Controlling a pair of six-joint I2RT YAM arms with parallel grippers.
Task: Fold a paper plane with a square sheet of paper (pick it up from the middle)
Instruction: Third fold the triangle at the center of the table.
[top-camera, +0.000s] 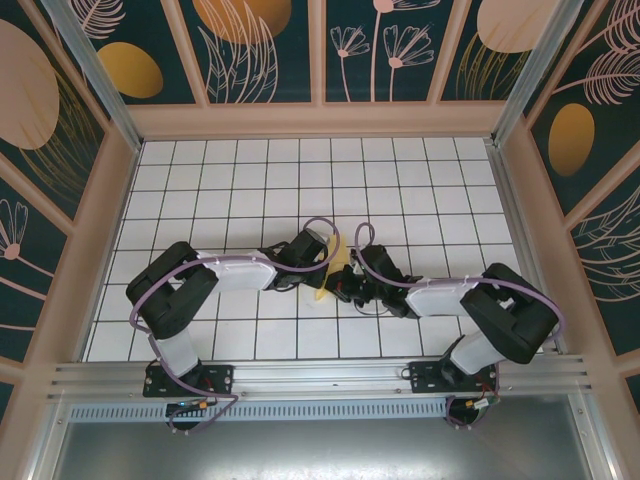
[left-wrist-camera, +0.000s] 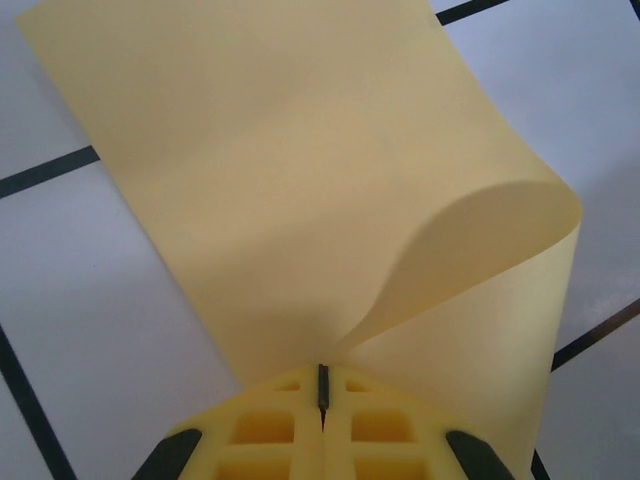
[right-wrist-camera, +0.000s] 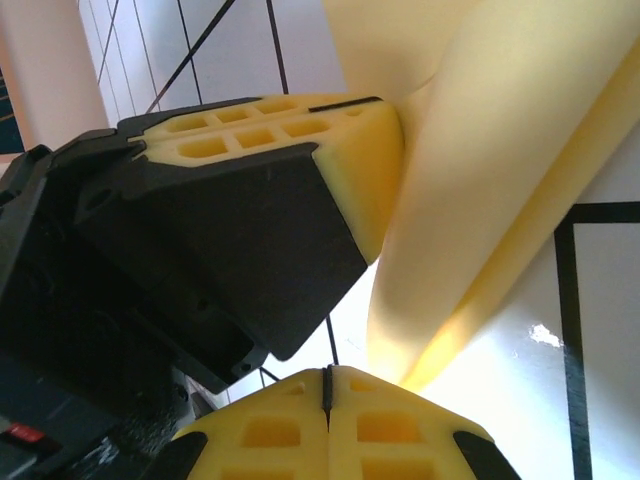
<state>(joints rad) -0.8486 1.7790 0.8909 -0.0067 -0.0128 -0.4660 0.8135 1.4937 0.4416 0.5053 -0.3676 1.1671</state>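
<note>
Mid-fold: only my left hand (left-wrist-camera: 322, 372) clenches the thin pale-yellow curled paper sheet (left-wrist-camera: 300, 180). Next, I reckon, flatten that curl into a sharp crease.

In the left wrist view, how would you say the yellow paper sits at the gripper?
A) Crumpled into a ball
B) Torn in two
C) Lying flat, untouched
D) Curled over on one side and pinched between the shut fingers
D: the square sheet of paper bends over in a smooth curl on the right and runs into the closed slit of the left gripper.
</note>
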